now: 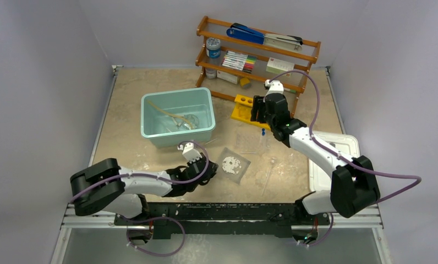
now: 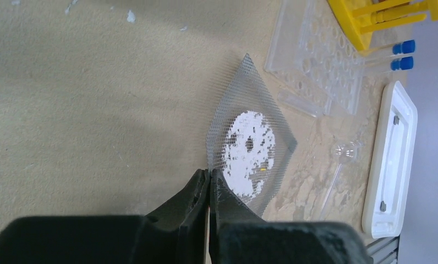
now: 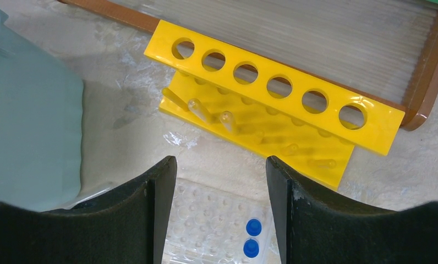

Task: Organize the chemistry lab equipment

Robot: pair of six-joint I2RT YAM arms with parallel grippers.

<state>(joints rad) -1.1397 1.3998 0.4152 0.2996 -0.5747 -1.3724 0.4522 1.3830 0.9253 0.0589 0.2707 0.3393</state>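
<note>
Top external view — amber tube (image 1: 170, 115) in the bin (image 1: 184, 136); my left tool (image 2: 209, 179) pinches the mesh square (image 2: 250, 137), right tool (image 3: 221, 162) apart — well plate (image 3: 211, 220), long-stemmed piece, rack (image 3: 262, 80) left to sort.

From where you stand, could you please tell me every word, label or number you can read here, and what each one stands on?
No text can be read in any view.
Label on the blue-topped tub on the shelf: too small to read.
Print on the marker pack: too small to read.
Label on the white box: blurred.
Yellow rack: no markings visible.
</note>
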